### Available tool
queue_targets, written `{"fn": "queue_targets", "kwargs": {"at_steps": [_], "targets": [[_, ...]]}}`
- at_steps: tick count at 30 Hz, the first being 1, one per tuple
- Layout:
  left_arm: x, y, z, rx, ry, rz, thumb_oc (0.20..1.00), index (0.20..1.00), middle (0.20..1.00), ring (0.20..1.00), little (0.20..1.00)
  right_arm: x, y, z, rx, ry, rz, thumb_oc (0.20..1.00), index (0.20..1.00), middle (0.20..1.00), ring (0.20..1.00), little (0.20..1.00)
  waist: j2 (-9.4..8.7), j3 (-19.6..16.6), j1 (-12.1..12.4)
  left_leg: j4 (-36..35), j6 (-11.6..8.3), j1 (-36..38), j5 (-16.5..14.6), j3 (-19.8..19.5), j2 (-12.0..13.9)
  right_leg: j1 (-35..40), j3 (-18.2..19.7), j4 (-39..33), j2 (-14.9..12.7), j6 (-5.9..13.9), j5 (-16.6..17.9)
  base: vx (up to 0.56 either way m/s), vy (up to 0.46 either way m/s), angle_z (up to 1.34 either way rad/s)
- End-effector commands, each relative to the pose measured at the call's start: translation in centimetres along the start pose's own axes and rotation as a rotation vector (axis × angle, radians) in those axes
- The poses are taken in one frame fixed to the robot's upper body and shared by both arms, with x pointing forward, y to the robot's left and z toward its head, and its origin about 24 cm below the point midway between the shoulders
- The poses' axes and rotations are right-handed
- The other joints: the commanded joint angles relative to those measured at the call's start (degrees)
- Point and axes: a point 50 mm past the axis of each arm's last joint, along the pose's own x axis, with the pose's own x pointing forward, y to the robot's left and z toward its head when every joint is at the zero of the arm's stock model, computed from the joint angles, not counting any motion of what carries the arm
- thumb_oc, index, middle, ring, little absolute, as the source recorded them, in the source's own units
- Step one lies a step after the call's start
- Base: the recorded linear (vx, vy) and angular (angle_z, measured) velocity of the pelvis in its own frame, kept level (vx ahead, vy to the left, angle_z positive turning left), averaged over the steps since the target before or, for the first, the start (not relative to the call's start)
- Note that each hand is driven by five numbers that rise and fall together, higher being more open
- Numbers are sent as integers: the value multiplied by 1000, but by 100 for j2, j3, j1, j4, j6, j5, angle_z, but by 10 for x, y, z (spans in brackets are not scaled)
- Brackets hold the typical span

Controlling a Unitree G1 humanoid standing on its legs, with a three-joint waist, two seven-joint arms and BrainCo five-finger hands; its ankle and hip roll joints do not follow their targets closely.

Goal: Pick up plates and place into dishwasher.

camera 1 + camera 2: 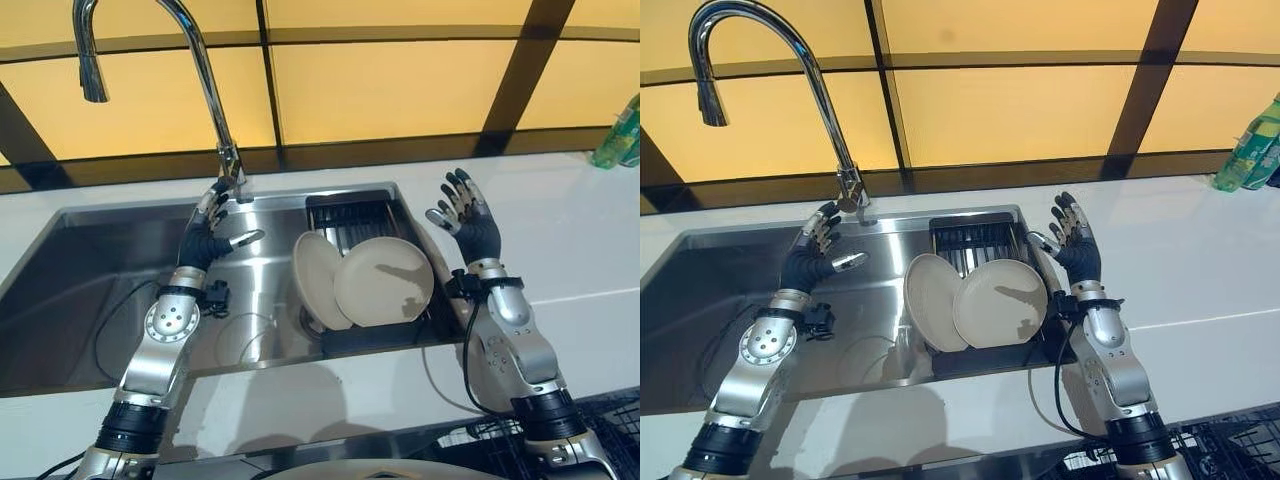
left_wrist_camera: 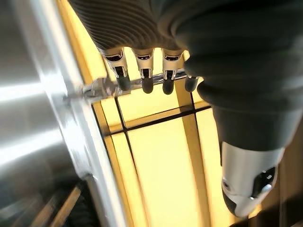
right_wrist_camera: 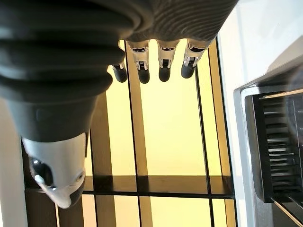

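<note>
Two beige plates lean on edge in a black rack (image 1: 350,210) at the sink's right end: a front plate (image 1: 385,282) facing me and a back plate (image 1: 315,280) turned sideways behind it. My left hand (image 1: 208,235) is raised over the sink (image 1: 90,290) just left of the plates, open, fingers straight, holding nothing. My right hand (image 1: 468,222) is raised over the counter just right of the rack, open and empty. In the wrist views the left hand's fingers (image 2: 144,73) and the right hand's fingers (image 3: 163,59) are straight.
A tall chrome faucet (image 1: 205,90) arches over the sink behind my left hand. White counter (image 1: 570,240) runs to the right, with a green bottle (image 1: 620,135) at its far right. Yellow wall panels stand behind. A black wire dishwasher rack (image 1: 600,430) shows at lower right.
</note>
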Motion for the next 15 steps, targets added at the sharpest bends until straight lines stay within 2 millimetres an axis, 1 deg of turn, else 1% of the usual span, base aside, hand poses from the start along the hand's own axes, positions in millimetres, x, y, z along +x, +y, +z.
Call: {"fn": "queue_targets", "kwargs": {"at_steps": [1, 3, 4, 5, 6, 7, 8, 10, 13, 15], "targets": [[22, 35, 19, 310, -137, 44, 1000, 1000, 1000, 1000, 1000, 7, -6, 26, 30, -135, 1, 1000, 1000, 1000, 1000, 1000, -112, -200, -47, 49, 10, 310, -310, 313, 148, -124, -163, 56, -369, 319, 219, 0, 0, 0], [22, 39, 19, 439, -157, 26, 1000, 1000, 1000, 1000, 1000, 7, -8, 27, 25, -134, 1, 1000, 1000, 1000, 1000, 1000, -88, -202, -73, 49, 12, 300, -309, 329, 147, -146, -150, 56, -371, 324, 222, -35, 35, 0], [23, 40, 19, 501, -171, 16, 1000, 1000, 1000, 1000, 1000, 8, -8, 27, 23, -133, 2, 1000, 1000, 1000, 1000, 1000, -73, -187, -92, 43, 19, 275, -237, 346, 144, -182, -136, 56, -370, 312, 283, -6, 45, 0], [23, 39, 20, 568, -186, -8, 1000, 1000, 1000, 1000, 1000, 7, -9, 27, 21, -132, 3, 1000, 1000, 1000, 1000, 1000, -53, -198, -110, 50, 13, 306, -312, 346, 146, -152, -125, 57, -370, 331, 221, -49, 38, 0], [23, 38, 21, 628, -202, -26, 1000, 1000, 1000, 1000, 1000, 8, -9, 27, 19, -134, 4, 1000, 1000, 1000, 1000, 1000, -53, -186, -116, 45, 17, 270, -238, 361, 145, -194, -115, 53, -375, 319, 289, 31, 37, -1], [23, 37, 21, 678, -212, -48, 1000, 1000, 1000, 1000, 1000, 8, -9, 27, 16, -134, 4, 1000, 1000, 1000, 1000, 1000, -40, -197, -124, 51, 12, 297, -318, 357, 146, -169, -110, 54, -379, 341, 226, 0, 0, 0], [23, 36, 20, 731, -217, -84, 1000, 1000, 1000, 1000, 1000, 8, -10, 28, 13, -134, 5, 1000, 1000, 1000, 1000, 1000, -31, -196, -140, 48, 11, 301, -323, 365, 142, -175, -101, 52, -385, 350, 233, 25, 36, -2], [23, 34, 21, 809, -252, -119, 1000, 1000, 1000, 1000, 1000, 8, -11, 28, 9, -135, 6, 1000, 1000, 1000, 1000, 1000, -19, -196, -163, 42, 15, 303, -331, 381, 135, -186, -91, 45, -390, 360, 241, -8, 31, -3], [23, 31, 24, 969, -332, -202, 1000, 1000, 1000, 1000, 1000, 9, -13, 29, 3, -133, 9, 1000, 1000, 1000, 1000, 1000, 6, -215, -215, 42, 10, 309, -340, 423, 136, -201, -69, 43, -403, 383, 256, 11, 29, -4], [25, 30, 27, 1019, -372, -234, 1000, 1000, 1000, 1000, 1000, 10, -13, 29, 0, -131, 11, 1000, 1000, 1000, 1000, 1000, 14, -226, -236, 42, 11, 311, -346, 439, 131, -212, -60, 45, -405, 389, 262, 9, 26, -7]]}}
